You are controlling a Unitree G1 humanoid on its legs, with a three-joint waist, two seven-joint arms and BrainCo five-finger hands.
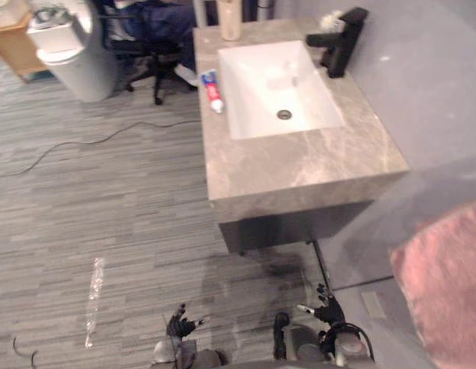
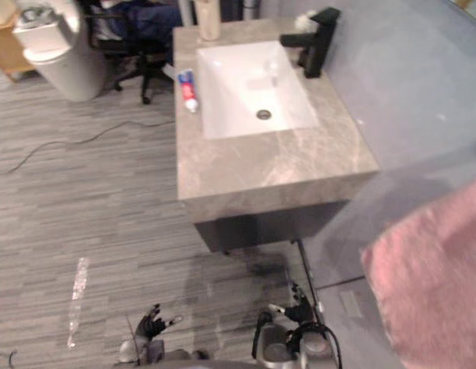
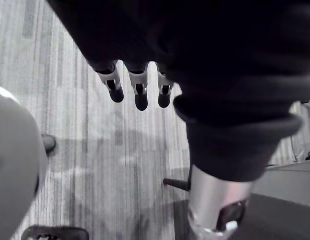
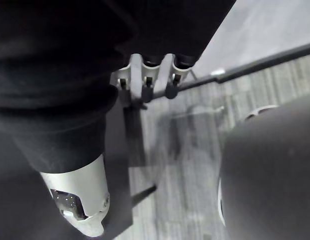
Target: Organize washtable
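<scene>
The washtable stands ahead of the robot, against a grey wall. Its tabletop [image 1: 299, 165] is a thick rectangular slab of grey-beige stone with pale veins, smooth and a little glossy. A white rectangular basin [image 1: 249, 115] with smooth walls is sunk into it, and a round dark drain [image 1: 284, 114] sits at the bottom. On the right side of the basin stands a matt black faucet [image 1: 341, 42] of angular shape, with its spout reaching over the basin.

A toothpaste tube [image 1: 212, 91] lies flat on the narrow stone strip just left of the basin, toward the far end of that strip. It is white with red and blue. Its long axis runs almost along the basin's left edge, with the blue end away from the robot and the white end toward it.

A beige cylinder [image 1: 231, 19] stands upright at the far edge of the tabletop, and something white and fluffy [image 1: 331, 19] sits behind the faucet.

A pink, soft-looking cloth [image 1: 445, 284] shows at the near right. On the grey striped floor [image 1: 107, 200], far left, a white toilet stands beside a black wheeled chair [image 1: 149, 58].

The left hand [image 1: 178, 323] and the right hand [image 1: 326, 313] hang low over the floor, well apart from the washtable. In the wrist views the left fingers [image 3: 140, 97] and the right fingers [image 4: 144, 82] are loosely straight and hold nothing.
</scene>
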